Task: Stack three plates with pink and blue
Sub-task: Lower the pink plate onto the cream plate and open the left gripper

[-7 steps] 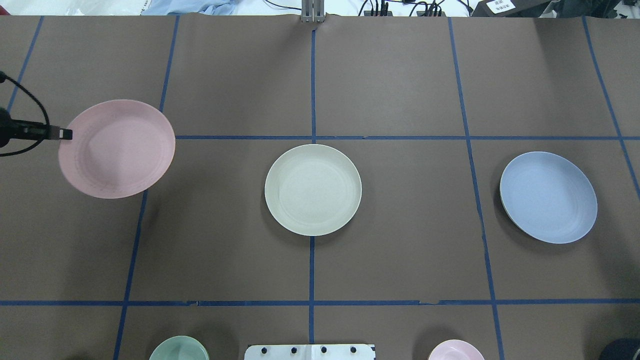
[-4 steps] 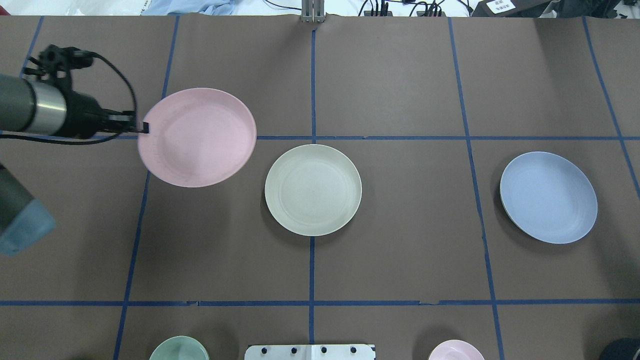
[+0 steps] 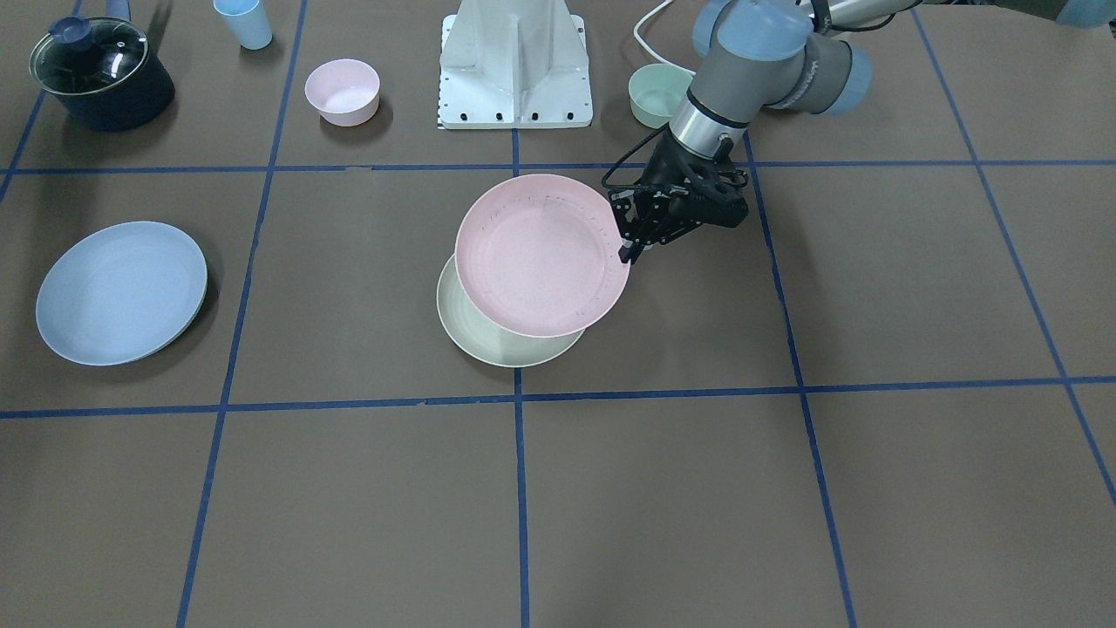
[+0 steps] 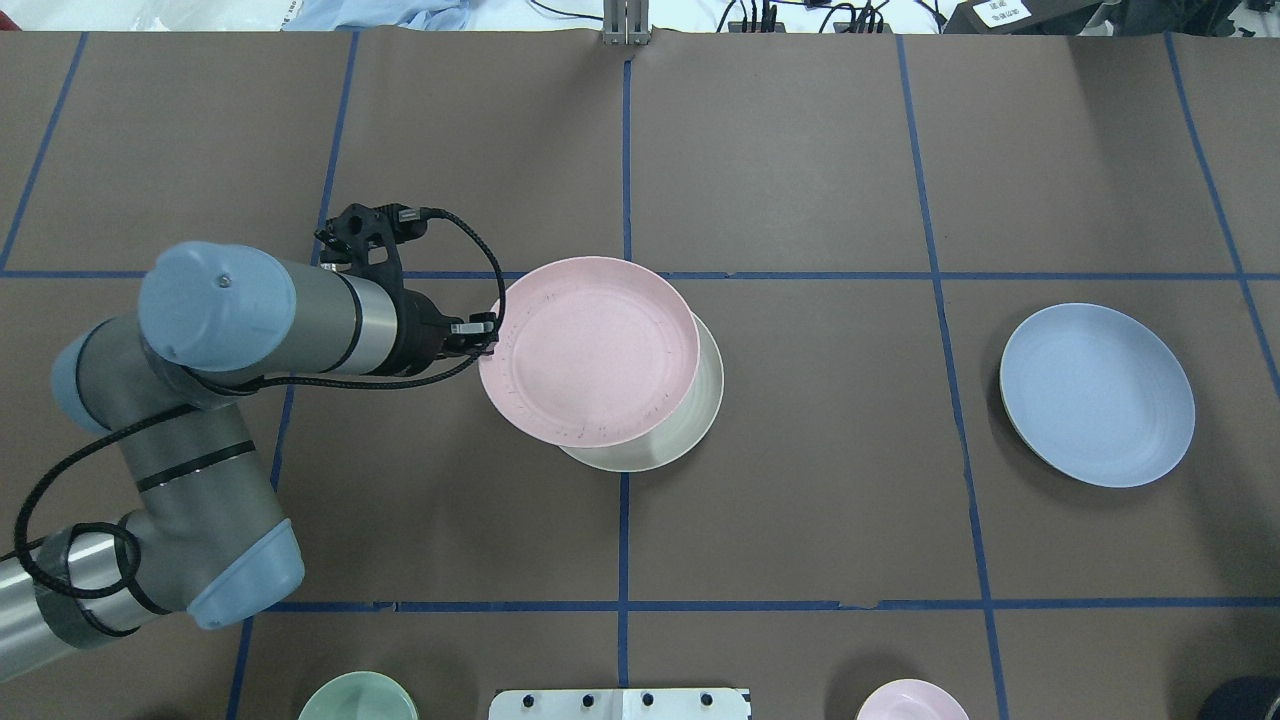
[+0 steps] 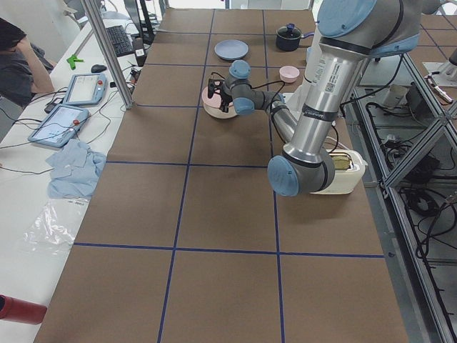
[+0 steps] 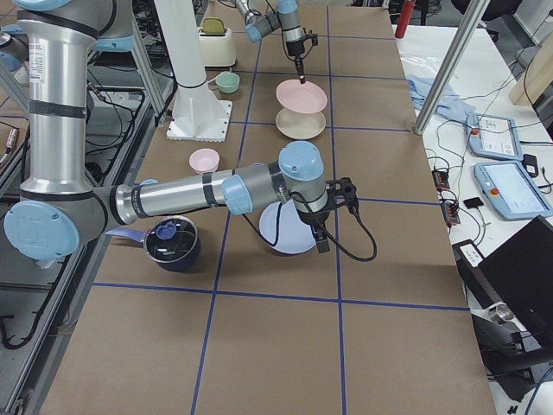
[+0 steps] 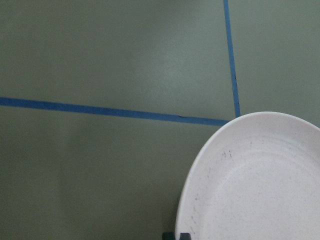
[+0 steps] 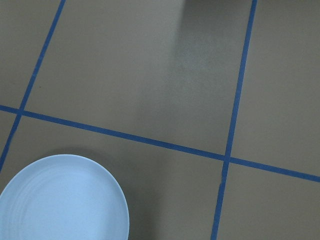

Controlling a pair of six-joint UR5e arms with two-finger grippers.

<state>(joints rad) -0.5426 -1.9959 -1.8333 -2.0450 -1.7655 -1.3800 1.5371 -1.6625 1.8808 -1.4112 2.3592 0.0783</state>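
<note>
- The left gripper (image 4: 489,346) reaches in from the left of the overhead view. Its fingers are pressed together on the rim of the pink plate (image 4: 590,350), pinching it by the edge nearest the arm.
- The pink plate hangs over the cream plate (image 4: 690,425) at mid-table and covers most of it. The exterior right view shows a gap between the two, so the pink one is in the air and not yet set down. It looks off-centre toward the left arm, though its height may exaggerate that.
- I judge the step in hand to be the first stacking: pink onto cream. The next move calls for a small shift to centre it, then a level descent until the plates nest. After that the fingers should part and draw back sideways without dragging the rim.
- The blue plate (image 4: 1097,395) lies flat on the table (image 4: 800,150), well apart to the right, and has yet to go on top.
- The right gripper (image 6: 322,240) shows only in a side view, just beside the blue plate. I cannot tell whether its fingers are spread or closed.
</note>
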